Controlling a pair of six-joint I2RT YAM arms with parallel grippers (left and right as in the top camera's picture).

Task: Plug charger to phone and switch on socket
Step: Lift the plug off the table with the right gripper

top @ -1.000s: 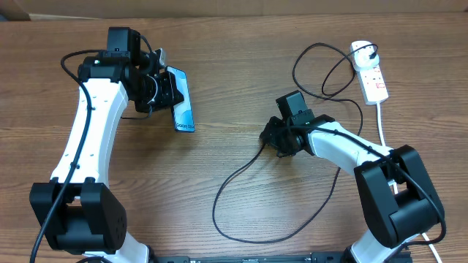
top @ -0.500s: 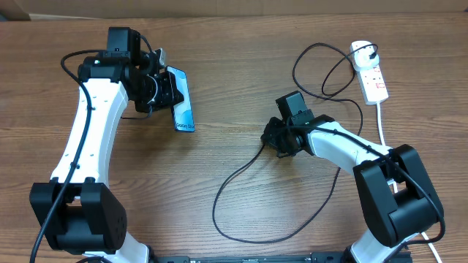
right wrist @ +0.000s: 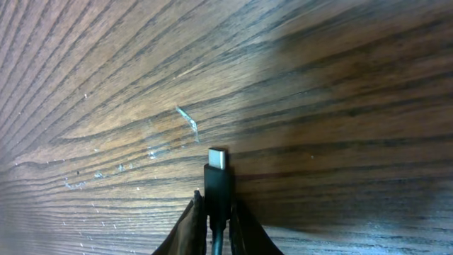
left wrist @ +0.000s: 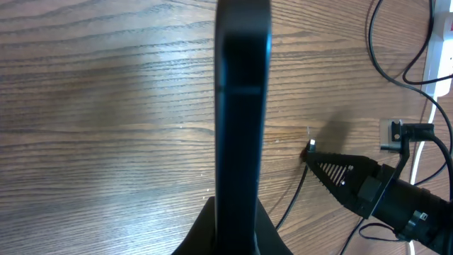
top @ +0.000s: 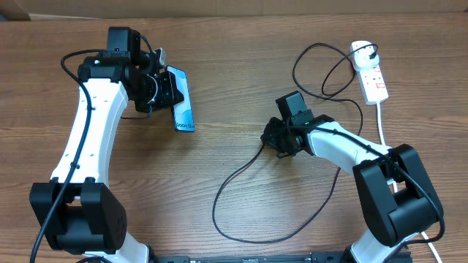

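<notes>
Gripping the phone (top: pixel 184 108), the left gripper (top: pixel 164 91) sits in the upper left of the overhead view, jaws closed on the middle of the handset's long side while its cyan screen and lettered end point down the frame. In the left wrist view the phone's dark edge (left wrist: pixel 242 106) runs straight up the middle of the frame, raised above the wooden table (left wrist: pixel 106 127). Near the centre of the overhead view the right gripper (top: pixel 272 140) is low over the table, jaws clamped on the charger (top: pixel 216 197) just behind its small plug tip (right wrist: pixel 218 159), which sticks out past the fingers and points across the bare wood, well apart from the phone. The black cable loops through the lower middle of the frame, then climbs to the upper right, where its other end meets the white socket (top: pixel 373 77). A thick white cord (top: pixel 381 120) runs down from the socket along the right edge.
</notes>
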